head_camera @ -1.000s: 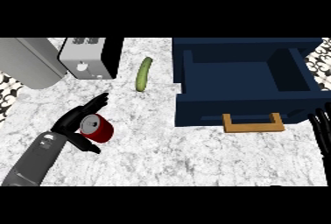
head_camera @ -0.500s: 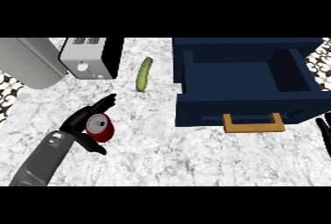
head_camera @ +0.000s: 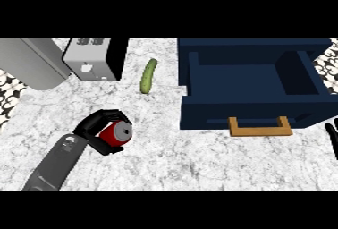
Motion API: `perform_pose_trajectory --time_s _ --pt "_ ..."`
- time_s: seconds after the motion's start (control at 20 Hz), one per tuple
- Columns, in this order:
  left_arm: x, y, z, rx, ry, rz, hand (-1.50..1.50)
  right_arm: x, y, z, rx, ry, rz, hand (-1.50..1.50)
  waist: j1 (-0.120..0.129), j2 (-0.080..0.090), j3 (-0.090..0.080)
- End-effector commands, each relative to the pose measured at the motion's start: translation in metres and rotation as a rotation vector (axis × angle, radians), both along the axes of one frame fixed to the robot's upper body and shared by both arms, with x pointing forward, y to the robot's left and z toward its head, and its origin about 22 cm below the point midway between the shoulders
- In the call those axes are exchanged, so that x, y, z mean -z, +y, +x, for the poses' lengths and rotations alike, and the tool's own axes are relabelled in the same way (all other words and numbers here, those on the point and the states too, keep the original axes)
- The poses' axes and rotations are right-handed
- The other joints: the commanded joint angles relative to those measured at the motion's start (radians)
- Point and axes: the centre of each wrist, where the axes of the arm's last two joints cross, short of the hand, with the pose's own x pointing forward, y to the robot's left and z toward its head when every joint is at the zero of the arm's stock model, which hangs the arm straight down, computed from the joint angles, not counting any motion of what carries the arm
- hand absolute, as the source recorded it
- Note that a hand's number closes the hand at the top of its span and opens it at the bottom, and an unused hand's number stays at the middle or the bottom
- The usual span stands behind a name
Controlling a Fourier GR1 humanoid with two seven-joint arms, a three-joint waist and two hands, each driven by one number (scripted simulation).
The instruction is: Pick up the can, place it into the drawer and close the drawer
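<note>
Since half a second ago the left hand (head_camera: 98,130) has been closing in: its fingers, spread over the can (head_camera: 116,134) before, are now curling round it, and the right hand's fingers (head_camera: 332,137) have slid a little further toward the right edge.

From the head view, the left hand is wrapping the red can from its left side, fingers arching over the top of it and the thumb coming under, so that the silver lid is facing up and to the right between them. The can is sitting on the marble table (head_camera: 198,165), left of centre and well apart from the drawer (head_camera: 254,85). The grey forearm (head_camera: 56,163) is running up to the hand from the lower left edge.

The dark blue drawer is standing pulled open at the upper right, its inside bare, its wooden handle (head_camera: 259,127) jutting toward the lower edge. Only thin black fingers of the right hand are showing at the right edge, just beside the drawer's front corner; they are lying straight, holding nothing.

A green cucumber (head_camera: 148,76) is lying on the table between the drawer and a toaster (head_camera: 92,58) at the upper left. A grey appliance (head_camera: 30,62) is standing just beside the toaster, at the left edge.
</note>
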Motion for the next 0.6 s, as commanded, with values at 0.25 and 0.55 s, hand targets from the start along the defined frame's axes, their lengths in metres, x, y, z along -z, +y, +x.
perform_pose_trajectory --time_s 0.25,0.55 --pt "-0.019 -0.007 0.01 0.011 0.001 -0.177 1.5 -0.004 0.004 -0.001 0.022 -0.005 0.014 -1.5 0.021 -0.007 0.001" --pt "0.006 0.028 -0.017 -0.791 -0.062 -0.18 1.5 -0.001 -0.002 -0.014 0.054 0.0 0.005 -1.5 0.036 -0.01 0.002"
